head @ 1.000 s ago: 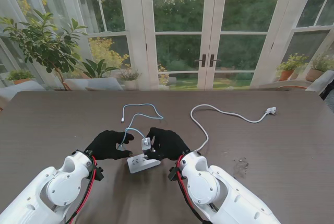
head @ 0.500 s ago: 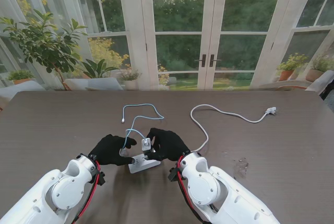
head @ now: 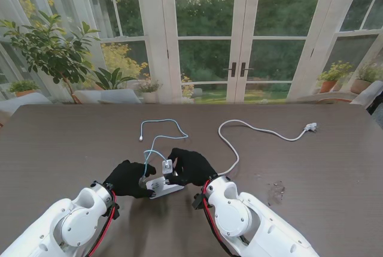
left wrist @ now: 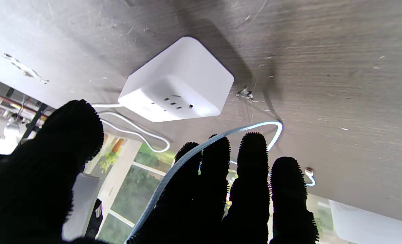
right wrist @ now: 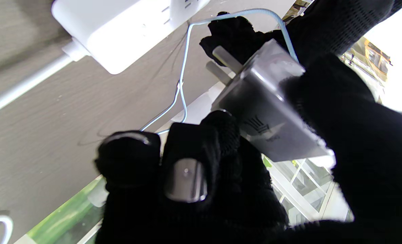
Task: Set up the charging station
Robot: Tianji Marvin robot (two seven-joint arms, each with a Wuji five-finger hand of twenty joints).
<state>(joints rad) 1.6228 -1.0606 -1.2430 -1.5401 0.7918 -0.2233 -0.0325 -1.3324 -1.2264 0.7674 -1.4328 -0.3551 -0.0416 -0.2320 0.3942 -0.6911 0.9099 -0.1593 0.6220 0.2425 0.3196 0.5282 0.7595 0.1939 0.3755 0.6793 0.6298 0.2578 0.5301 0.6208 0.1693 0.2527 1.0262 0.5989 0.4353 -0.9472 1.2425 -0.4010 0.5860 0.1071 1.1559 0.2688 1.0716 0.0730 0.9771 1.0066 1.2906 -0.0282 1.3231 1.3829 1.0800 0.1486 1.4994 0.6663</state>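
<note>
Tabletop (head: pixel 72 143) is dark scuffed wood before glass doors (head: pixel 239 35). I see the power strip (head: pixel 163 187) between my hands, right hand (head: pixel 190 166) gripping the charger (head: pixel 168 165) over it. Left hand (head: pixel 128 178) rests spread beside the strip, blue cable (head: pixel 160 134) across its fingers (left wrist: pixel 251 162).

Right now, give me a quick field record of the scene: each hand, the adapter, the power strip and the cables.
left hand: open, fingers spread beside the power strip, blue cable running across them
right hand: shut on the charger adapter
charger adapter: held off the table, prongs bare, not plugged in
power strip: white, lying on the table between the hands
blue cable: attached to the adapter, looped farther from me
white cord: runs from the strip to a plug at the right
</note>
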